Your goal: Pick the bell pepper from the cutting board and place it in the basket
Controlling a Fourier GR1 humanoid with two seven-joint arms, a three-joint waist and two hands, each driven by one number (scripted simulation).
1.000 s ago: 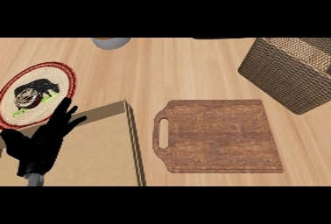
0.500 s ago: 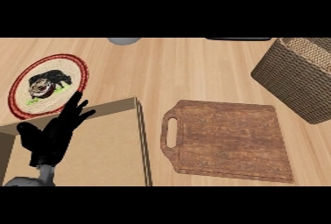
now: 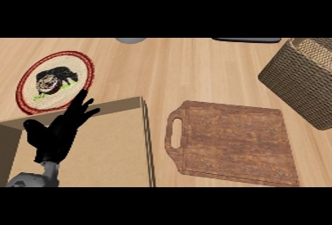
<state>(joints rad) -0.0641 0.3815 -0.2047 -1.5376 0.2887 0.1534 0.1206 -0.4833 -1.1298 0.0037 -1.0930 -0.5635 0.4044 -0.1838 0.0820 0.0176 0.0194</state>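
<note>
I see no bell pepper on the cutting board [image 3: 233, 143] or by the basket [image 3: 304, 81], my left robot hand [image 3: 58, 134] rests open; I'd judge it light, smooth, best cupped around its middle.

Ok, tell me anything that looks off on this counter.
The cutting board is bare: no bell pepper shows on it or anywhere else in view. The board also lies slightly askew. The basket sits at the right edge, and the left hand rests open over the tan box.
</note>
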